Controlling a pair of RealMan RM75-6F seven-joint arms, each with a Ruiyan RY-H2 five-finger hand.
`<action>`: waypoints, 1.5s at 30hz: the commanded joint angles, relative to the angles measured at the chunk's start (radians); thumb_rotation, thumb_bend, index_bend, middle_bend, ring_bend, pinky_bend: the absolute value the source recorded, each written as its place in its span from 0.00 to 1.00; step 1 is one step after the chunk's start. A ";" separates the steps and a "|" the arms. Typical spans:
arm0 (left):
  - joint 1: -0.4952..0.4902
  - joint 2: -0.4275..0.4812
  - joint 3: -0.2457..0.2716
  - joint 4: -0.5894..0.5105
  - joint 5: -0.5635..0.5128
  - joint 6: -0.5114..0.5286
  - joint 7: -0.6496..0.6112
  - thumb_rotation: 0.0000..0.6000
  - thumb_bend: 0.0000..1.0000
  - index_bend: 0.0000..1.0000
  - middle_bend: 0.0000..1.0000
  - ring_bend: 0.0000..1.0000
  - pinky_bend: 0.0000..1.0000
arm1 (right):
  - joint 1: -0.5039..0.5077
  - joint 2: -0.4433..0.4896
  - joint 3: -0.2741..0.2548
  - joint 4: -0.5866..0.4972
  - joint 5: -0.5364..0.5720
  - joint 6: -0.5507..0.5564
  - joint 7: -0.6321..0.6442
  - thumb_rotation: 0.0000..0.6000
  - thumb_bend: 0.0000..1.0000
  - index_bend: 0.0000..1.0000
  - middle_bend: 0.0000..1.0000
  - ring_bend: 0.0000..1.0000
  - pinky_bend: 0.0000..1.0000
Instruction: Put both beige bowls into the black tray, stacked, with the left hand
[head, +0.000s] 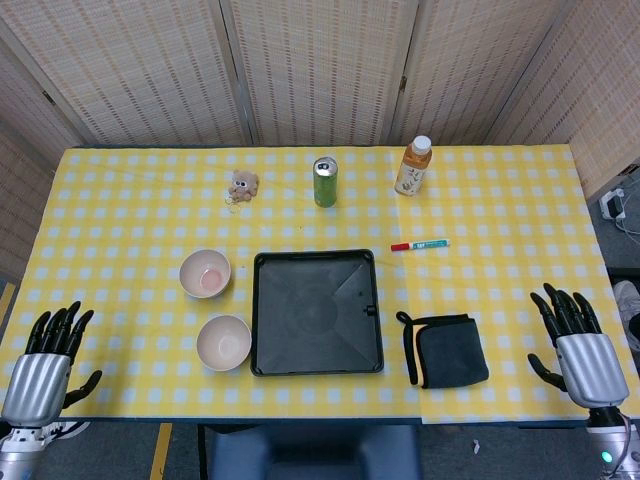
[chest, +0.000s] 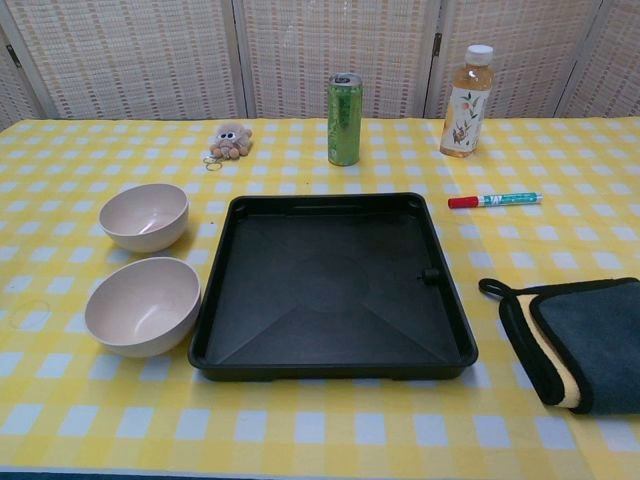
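Two beige bowls stand upright on the yellow checked cloth, left of the black tray (head: 316, 262) (chest: 330, 205). The farther bowl (head: 205, 272) (chest: 145, 215) and the nearer bowl (head: 223, 341) (chest: 143, 305) sit apart from each other and hold nothing. The tray holds nothing. My left hand (head: 45, 365) hovers at the table's near left corner, fingers spread, well clear of the bowls. At the near right edge my right hand (head: 577, 345) is likewise spread and holds nothing. Neither hand shows in the chest view.
A green can (head: 325, 181) (chest: 344, 118), a tea bottle (head: 413, 166) (chest: 468, 100) and a small plush toy (head: 241, 185) (chest: 230, 141) stand at the back. A red-capped marker (head: 419, 244) (chest: 494, 200) and a dark folded cloth (head: 447, 349) (chest: 585, 340) lie right of the tray.
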 joint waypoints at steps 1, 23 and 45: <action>0.001 0.001 0.007 -0.005 0.004 -0.008 -0.001 1.00 0.26 0.05 0.00 0.00 0.00 | 0.000 0.001 0.000 -0.002 -0.003 0.000 -0.001 1.00 0.31 0.00 0.00 0.00 0.00; -0.013 -0.202 0.051 0.192 0.155 -0.015 -0.067 1.00 0.19 0.55 1.00 0.97 1.00 | 0.023 -0.016 -0.009 -0.012 -0.044 -0.021 -0.030 1.00 0.31 0.00 0.00 0.00 0.00; -0.133 -0.324 0.004 0.243 0.121 -0.158 -0.053 1.00 0.32 0.55 1.00 1.00 1.00 | 0.032 -0.022 0.004 -0.010 0.000 -0.043 -0.044 1.00 0.31 0.00 0.00 0.00 0.00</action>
